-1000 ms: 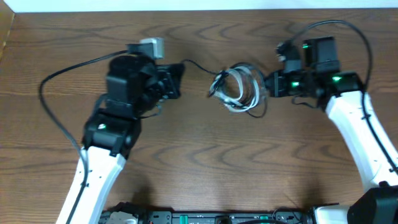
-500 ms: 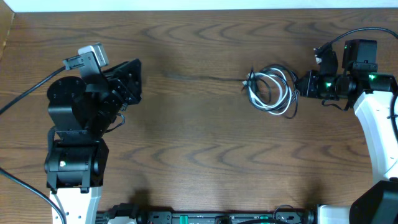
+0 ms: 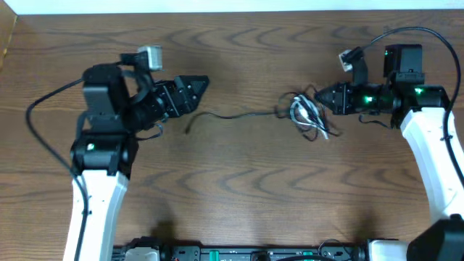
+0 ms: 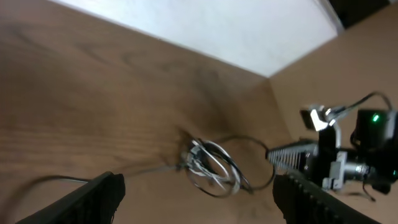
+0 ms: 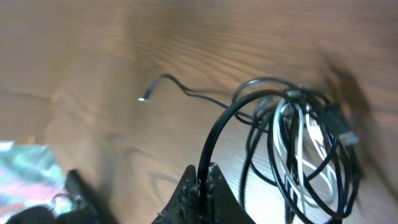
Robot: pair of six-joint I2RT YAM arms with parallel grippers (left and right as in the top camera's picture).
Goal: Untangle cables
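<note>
The cables hang right of centre above the table as a small tangle of black loops with one white cord. One black strand trails left from the tangle and ends loose near my left gripper. That gripper is open and holds nothing. In the left wrist view its fingers stand wide apart with the cables beyond them. My right gripper touches the tangle's right side. In the right wrist view the gripper is shut on a black cable loop of the coil.
The wooden table ends at a white strip along the far edge. Thick black robot leads arc behind each arm. The left arm shows blurred at the lower left of the right wrist view.
My left gripper has opened and let go of the black strand, which now hangs loose in the air. The left arm swung back rightward. The right gripper carried the tangle slightly left.
</note>
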